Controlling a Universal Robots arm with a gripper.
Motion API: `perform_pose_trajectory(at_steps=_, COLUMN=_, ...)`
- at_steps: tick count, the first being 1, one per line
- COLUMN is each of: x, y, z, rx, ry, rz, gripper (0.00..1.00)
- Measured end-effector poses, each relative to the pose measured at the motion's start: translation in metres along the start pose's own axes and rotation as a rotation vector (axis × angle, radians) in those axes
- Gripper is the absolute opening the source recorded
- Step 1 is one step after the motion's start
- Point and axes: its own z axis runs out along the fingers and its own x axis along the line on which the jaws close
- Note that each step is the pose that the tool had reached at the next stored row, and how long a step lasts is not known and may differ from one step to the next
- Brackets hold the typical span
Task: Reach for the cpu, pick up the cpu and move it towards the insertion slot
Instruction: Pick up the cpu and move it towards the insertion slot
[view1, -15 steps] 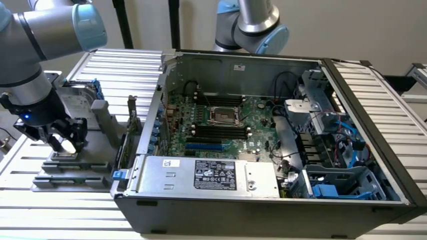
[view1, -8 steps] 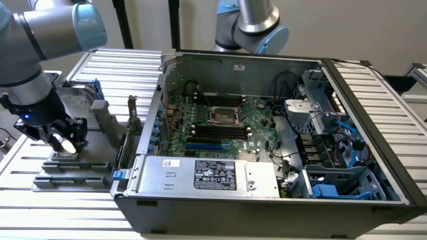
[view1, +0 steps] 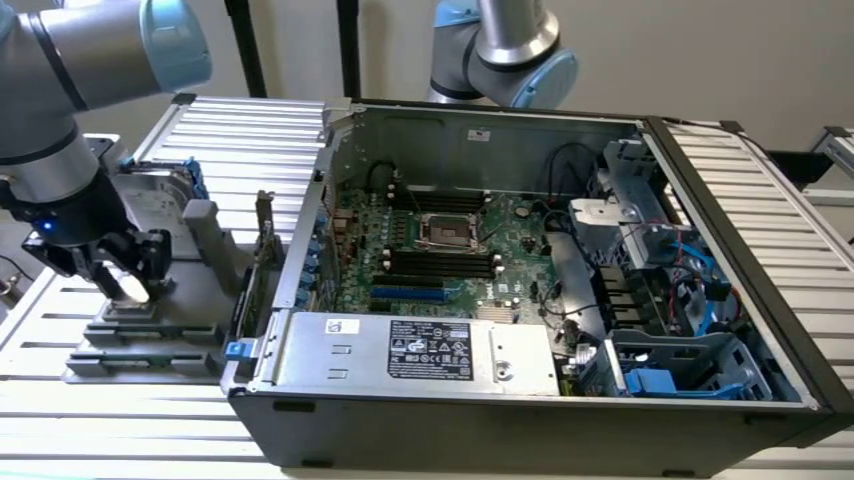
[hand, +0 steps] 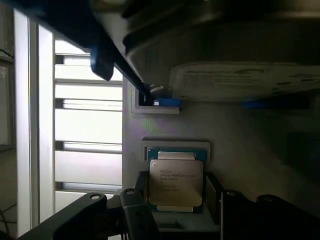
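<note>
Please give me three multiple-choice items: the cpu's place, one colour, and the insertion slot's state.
1. Where is the cpu?
A) on the floor
B) on the grey fixture, under the gripper
C) in a person's hand

2. What colour is the long slot beside the memory slots?
A) red
B) yellow
C) blue

3. The insertion slot is:
A) empty
B) holding the cpu
C) covered by a fan

Answers: 1 B, the wrist view shows it seated there; 2 C, it is plainly blue; 3 A, its dark centre is bare.
</note>
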Motion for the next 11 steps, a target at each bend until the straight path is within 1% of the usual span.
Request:
perform_pose_trajectory(at_steps=4, x=-0.001, y=0.0001, z=-0.0171, rx=-0.0001, ry=0.0024, rz=0.0, gripper=0.54)
perform_pose_trajectory(at_steps=11, x=-0.006, y=0.0, z=-0.0489, rx=-0.0003, ry=0.0096, rz=0.0, gripper=0.54)
